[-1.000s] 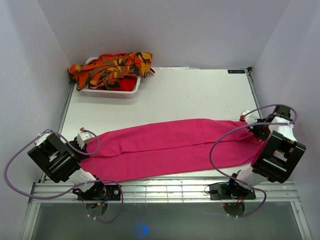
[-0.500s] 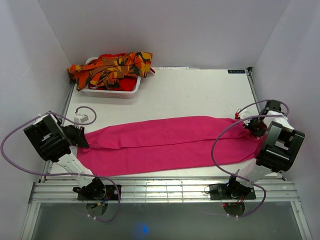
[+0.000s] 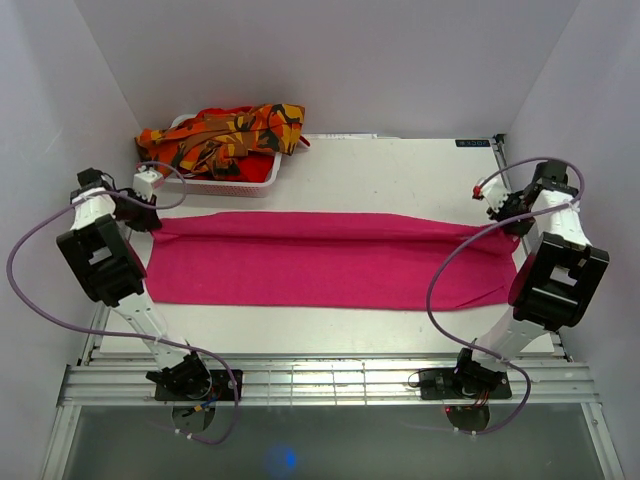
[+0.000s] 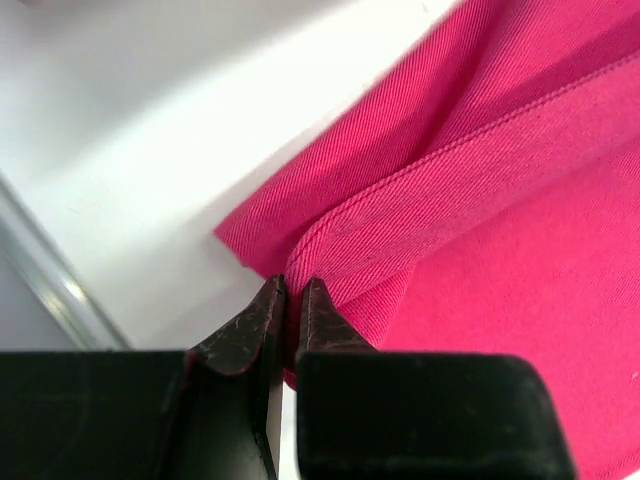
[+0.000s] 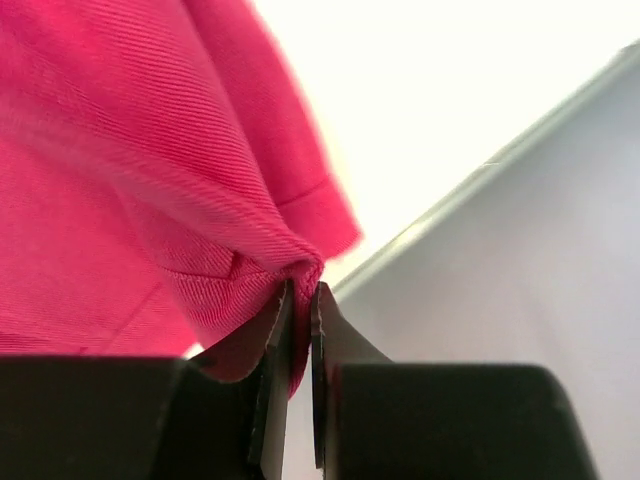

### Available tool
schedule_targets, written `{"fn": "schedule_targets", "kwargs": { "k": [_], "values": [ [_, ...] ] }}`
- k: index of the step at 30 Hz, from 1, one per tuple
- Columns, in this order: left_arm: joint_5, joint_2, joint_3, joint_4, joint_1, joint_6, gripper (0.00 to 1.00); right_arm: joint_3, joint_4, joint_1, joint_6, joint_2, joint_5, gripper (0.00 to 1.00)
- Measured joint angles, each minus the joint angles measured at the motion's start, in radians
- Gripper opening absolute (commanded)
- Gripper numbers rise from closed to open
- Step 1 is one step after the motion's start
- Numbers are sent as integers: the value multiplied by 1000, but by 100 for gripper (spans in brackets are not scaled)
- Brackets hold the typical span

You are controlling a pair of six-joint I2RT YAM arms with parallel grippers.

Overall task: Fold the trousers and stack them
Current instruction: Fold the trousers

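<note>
The left claw (image 4: 291, 292) is pinched nearly closed on a hemmed edge of the pink trousers (image 3: 330, 262). The right claw (image 5: 303, 292) is pinched just as tight on a bunched corner at the opposite end. The garment trails on the table (image 3: 400, 175) from its raised far edge, spanning from one claw to the other, so its long axis runs along the line between them. Both claws hold the far long edge, and the rest of the cloth spreads from each claw back toward the arm bases. Each arm is nearest its own end, so the next fold probably means folding the cloth lengthwise into a narrower band. The camouflage trousers (image 3: 225, 135) sit in the basket (image 3: 228, 188) just beyond the left claw.
</note>
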Motion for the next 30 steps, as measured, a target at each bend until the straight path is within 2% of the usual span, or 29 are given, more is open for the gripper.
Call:
{"fn": "schedule_targets", "kwargs": {
  "k": [4,9,15,21,27,30],
  "values": [
    [90,-31,76,2,23,-27,0,79,-26,-11,-9,-19,-55,8],
    [196,-139,63,-63,99,38,0,26,-84,-88,-98,-123,-139,8],
    [233,-290,-179,-178,252,266,0,-224,-120,-222,-249,-269,-184,8],
    [81,-253,-497,-107,337,431,0,-460,-11,-244,-331,-263,-89,8],
    [98,-267,-534,-60,336,428,0,-454,26,-239,-328,-248,-63,8],
    [101,-261,-525,-64,334,421,34,-439,18,-237,-317,-237,-63,8]
  ]
}}
